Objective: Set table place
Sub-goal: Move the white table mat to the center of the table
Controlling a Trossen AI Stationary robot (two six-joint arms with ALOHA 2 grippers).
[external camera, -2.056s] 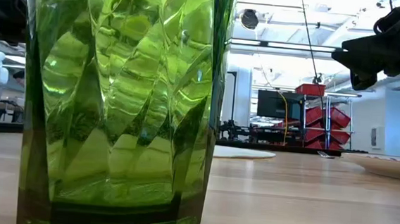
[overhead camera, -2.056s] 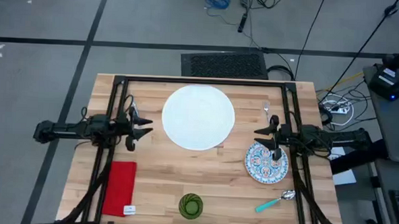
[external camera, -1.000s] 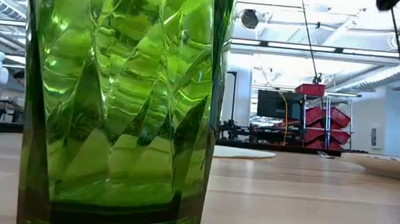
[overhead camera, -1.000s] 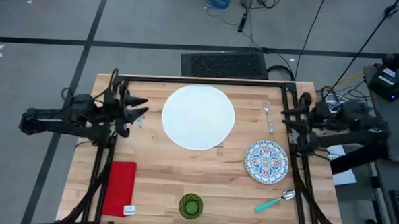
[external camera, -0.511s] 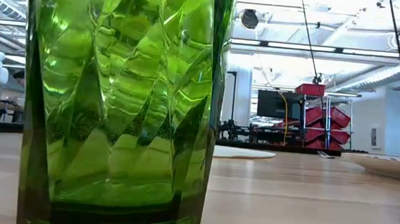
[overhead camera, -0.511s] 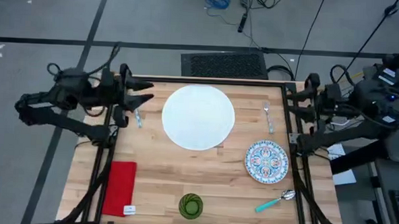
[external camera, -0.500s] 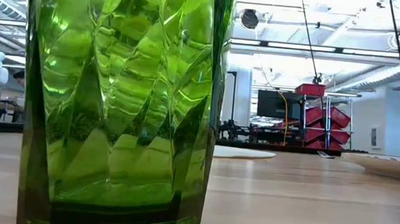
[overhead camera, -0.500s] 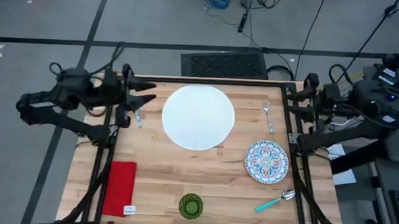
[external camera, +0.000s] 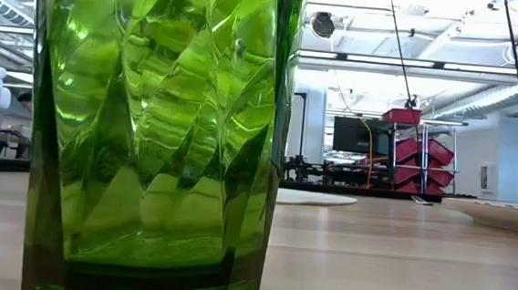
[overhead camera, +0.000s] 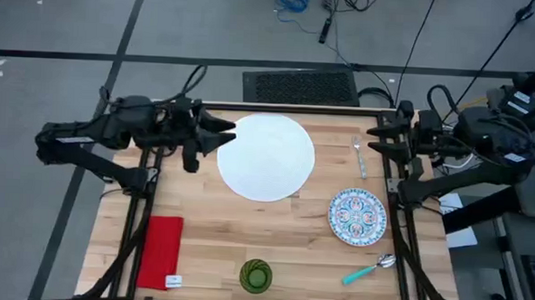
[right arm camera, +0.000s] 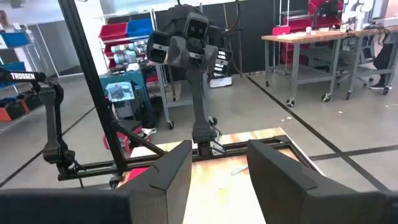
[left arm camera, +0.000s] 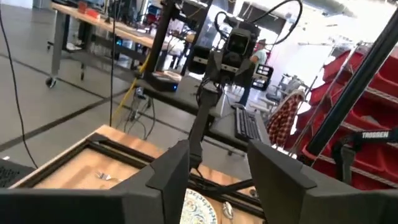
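Fork lies long axis 12-to-6 at the surface's 2 o'clock. Left gripper and right gripper both spread, empty. "TROSSEN" is legible on the frames.

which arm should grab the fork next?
Right, probably. In the high view the fork lies on the table just beside the right end effector, which is open. The left end effector, also open, sits at the left edge of the large white plate, farther from it.
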